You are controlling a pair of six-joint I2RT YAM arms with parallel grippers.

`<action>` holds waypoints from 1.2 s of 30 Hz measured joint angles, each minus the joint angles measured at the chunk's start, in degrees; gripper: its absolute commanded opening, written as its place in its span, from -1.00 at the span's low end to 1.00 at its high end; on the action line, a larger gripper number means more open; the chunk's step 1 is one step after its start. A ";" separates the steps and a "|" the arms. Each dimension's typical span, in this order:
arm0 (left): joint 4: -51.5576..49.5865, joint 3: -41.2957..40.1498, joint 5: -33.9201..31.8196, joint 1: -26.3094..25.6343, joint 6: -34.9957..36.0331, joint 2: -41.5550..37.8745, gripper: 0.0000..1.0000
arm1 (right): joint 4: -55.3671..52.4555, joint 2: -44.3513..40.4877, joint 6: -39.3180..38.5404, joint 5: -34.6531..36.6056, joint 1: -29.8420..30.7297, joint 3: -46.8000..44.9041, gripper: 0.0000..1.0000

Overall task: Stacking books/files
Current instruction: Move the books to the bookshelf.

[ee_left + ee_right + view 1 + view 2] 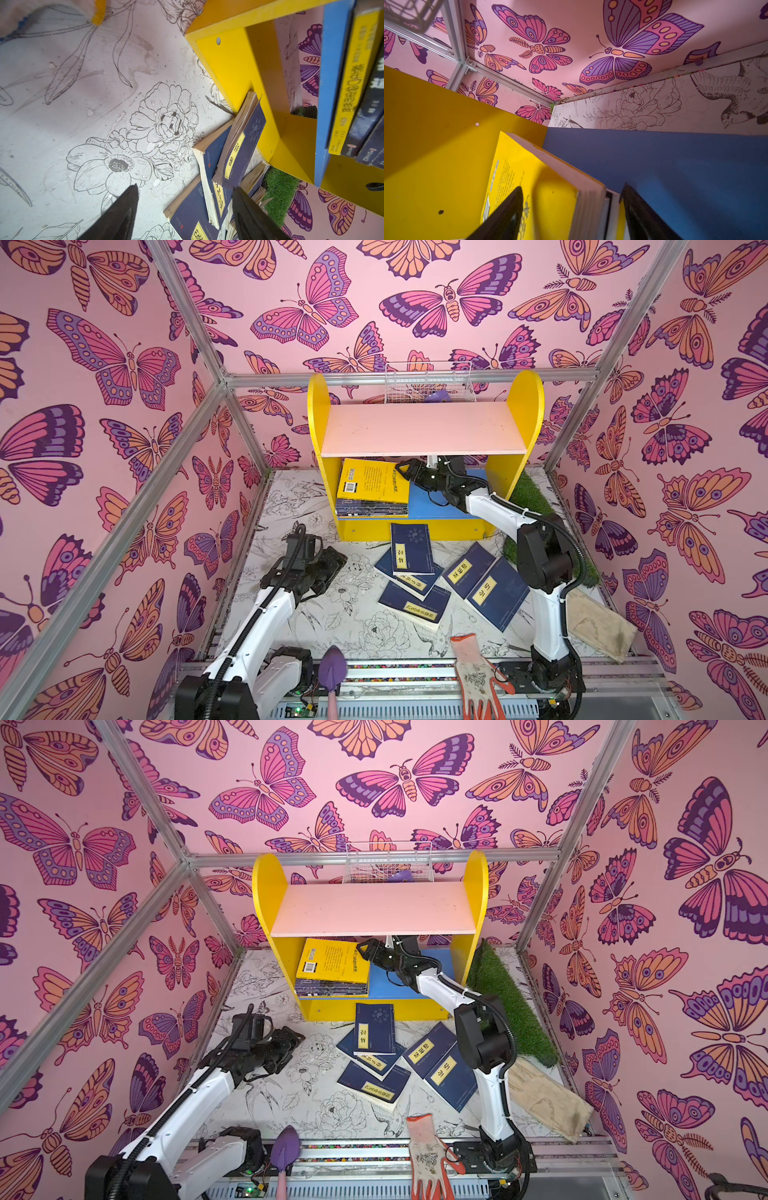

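Books (370, 508) stacked mid-frame.
I saw the right gripper (405, 472) open astride the yellow book (374, 481); the left gripper (185, 186) open, empty.

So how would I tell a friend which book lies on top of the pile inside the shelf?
Find the yellow bookcase against the back wall and look at its blue lower shelf. A pile of books lies flat at its left end, beside the right gripper. The top one is the yellow book, barcode showing; the edges under it look mostly dark.

Covers of lower shelved books (371, 511) hidden
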 measured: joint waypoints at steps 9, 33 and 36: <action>0.20 0.00 0.42 0.00 -0.20 1.88 0.48 | -0.02 -0.02 -1.86 -1.03 -0.37 0.57 -0.61; 1.46 0.02 0.44 -0.22 0.26 1.33 0.60 | 3.06 -4.02 -2.75 -6.27 -1.07 -5.79 -1.00; 1.44 0.02 0.42 -0.31 0.28 1.29 0.60 | 3.04 -5.55 -3.19 -7.37 -1.11 -7.78 -1.00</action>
